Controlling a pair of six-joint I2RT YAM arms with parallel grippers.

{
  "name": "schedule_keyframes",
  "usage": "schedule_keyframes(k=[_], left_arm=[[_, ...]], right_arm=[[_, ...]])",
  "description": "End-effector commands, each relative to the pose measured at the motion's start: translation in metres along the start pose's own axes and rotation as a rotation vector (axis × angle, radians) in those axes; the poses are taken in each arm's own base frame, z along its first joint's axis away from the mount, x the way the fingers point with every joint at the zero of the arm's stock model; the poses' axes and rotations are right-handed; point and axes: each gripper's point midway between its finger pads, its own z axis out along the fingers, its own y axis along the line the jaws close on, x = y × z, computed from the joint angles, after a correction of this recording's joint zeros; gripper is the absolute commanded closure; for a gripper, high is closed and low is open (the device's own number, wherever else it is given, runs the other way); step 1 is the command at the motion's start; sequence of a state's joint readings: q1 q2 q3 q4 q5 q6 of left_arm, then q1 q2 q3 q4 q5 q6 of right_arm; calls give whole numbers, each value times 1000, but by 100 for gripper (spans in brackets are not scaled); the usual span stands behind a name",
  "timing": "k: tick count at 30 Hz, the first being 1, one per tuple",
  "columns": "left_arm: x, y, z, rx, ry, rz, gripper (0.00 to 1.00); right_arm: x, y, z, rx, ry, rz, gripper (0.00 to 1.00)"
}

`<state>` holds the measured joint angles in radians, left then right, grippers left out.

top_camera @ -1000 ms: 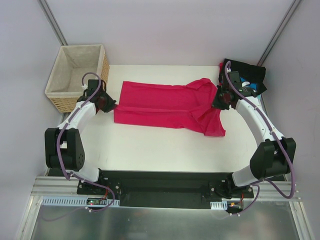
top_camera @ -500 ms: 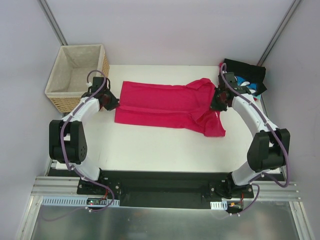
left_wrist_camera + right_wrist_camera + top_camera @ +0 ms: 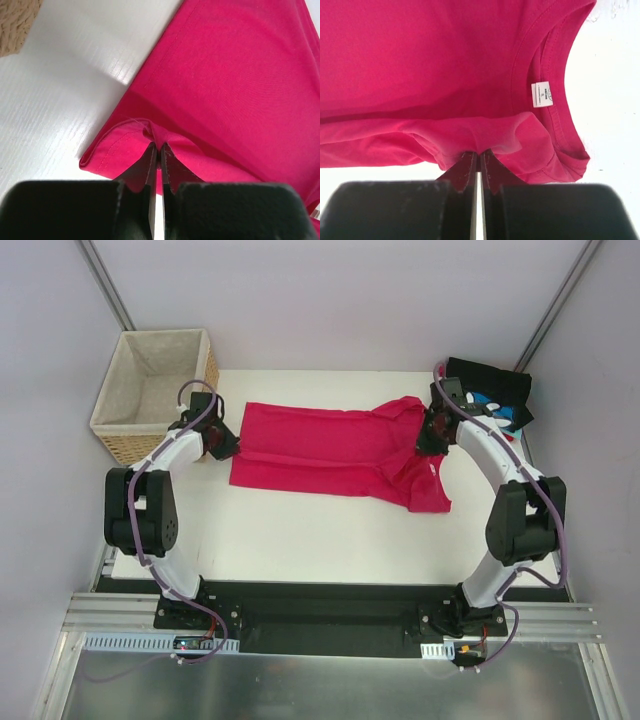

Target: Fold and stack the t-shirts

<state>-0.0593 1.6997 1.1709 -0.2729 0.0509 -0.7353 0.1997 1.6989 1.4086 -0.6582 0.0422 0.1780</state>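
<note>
The magenta-pink t-shirt [image 3: 330,445] lies across the middle of the white table, hem to the left, collar to the right, partly folded lengthwise. My left gripper [image 3: 226,444] is shut on the shirt's hem edge [image 3: 152,132] at its left end. My right gripper [image 3: 428,437] is shut on a fold of the shirt [image 3: 485,142] beside the collar, whose white label [image 3: 542,94] shows. A stack of folded shirts, black on top [image 3: 495,385] with blue-and-white print [image 3: 497,410] under it, sits at the back right corner. The pink shirt is in plain view.
A woven wicker basket [image 3: 130,430] with beige lining stands off the table's back left corner, close to my left arm. Its corner shows in the left wrist view [image 3: 15,25]. Grey walls stand on three sides.
Both grippers have moved down a little, each still pinching its end of the pink shirt. The shirt's outline has barely shifted.
</note>
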Motion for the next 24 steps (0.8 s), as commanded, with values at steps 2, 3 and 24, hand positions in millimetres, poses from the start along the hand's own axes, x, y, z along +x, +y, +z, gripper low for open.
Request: schedule_keyframes(k=[2,3,24], left_arm=[[-10,-8,3,-1,-27,37,100],[-11,-7,4,-5,-26,37,100],[16,-94,-64,189,-128,275,1]], right_arm=[[-26,5,0,5,-54,7,99],[-27,5,3,9,-52,4,99],[-30,32,-69,-20,-238,-91,27]])
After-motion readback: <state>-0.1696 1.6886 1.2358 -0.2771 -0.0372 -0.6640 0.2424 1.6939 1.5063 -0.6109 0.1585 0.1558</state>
